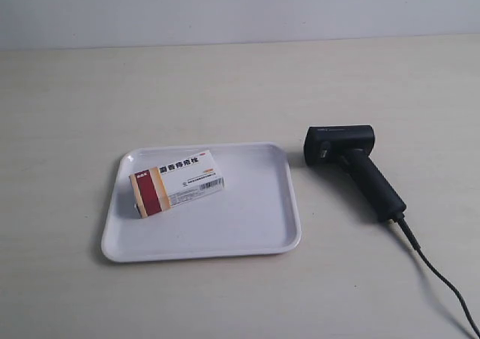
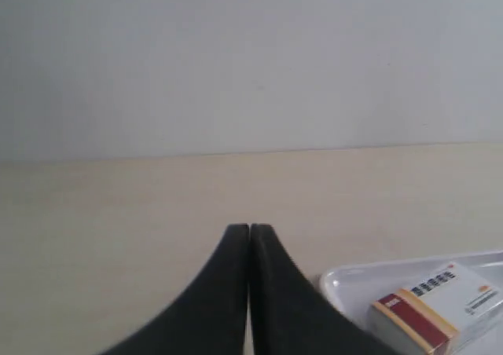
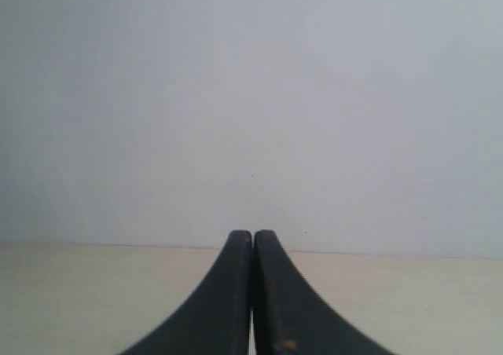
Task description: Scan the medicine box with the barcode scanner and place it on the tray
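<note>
Lying on the tray (image 1: 262,238) toward its far corner, the medicine box (image 1: 178,182) sits well apart from the barcode scanner (image 1: 352,164) on the surface (image 1: 75,91). Both the left gripper (image 2: 249,229) and right gripper (image 3: 252,235) are pressed together, empty. Its cable (image 1: 439,279) could snag during lifting.

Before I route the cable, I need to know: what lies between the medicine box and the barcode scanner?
In the exterior view, only the tray's bare white floor and raised rim, then a strip of bare tabletop, separate the medicine box from the barcode scanner.
</note>
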Robot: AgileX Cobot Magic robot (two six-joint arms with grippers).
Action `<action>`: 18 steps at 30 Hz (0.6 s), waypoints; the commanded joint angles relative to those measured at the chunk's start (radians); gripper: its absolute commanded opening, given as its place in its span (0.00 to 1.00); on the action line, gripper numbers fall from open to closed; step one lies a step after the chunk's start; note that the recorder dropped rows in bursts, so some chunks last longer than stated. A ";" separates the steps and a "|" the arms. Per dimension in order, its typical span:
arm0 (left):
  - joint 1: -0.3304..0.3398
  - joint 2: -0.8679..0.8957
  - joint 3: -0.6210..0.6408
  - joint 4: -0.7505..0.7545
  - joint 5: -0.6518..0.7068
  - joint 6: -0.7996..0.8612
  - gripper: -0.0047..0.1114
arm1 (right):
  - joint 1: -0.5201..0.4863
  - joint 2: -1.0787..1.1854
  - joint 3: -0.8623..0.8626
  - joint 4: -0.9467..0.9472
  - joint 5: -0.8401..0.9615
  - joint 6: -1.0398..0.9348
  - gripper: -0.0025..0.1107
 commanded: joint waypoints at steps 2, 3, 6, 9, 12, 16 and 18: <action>0.169 -0.046 0.012 -0.495 0.042 0.518 0.06 | 0.001 -0.008 0.007 -0.002 0.001 0.004 0.02; 0.192 -0.046 0.012 -0.514 0.051 0.520 0.06 | 0.001 -0.008 0.007 -0.002 0.001 0.004 0.02; 0.237 -0.046 0.012 -0.526 0.067 0.520 0.06 | 0.001 -0.008 0.007 -0.002 0.001 0.004 0.02; 0.244 -0.046 0.012 -0.529 0.092 0.530 0.06 | 0.001 -0.008 0.007 -0.002 -0.002 0.004 0.02; 0.244 -0.046 0.012 -0.551 0.103 0.564 0.06 | 0.001 -0.008 0.007 -0.002 -0.002 0.004 0.02; 0.246 -0.046 0.012 -0.564 0.106 0.591 0.06 | 0.001 -0.008 0.007 -0.002 -0.002 0.004 0.02; 0.246 -0.046 0.012 -0.564 0.111 0.593 0.06 | 0.001 -0.008 0.007 -0.002 -0.002 0.004 0.02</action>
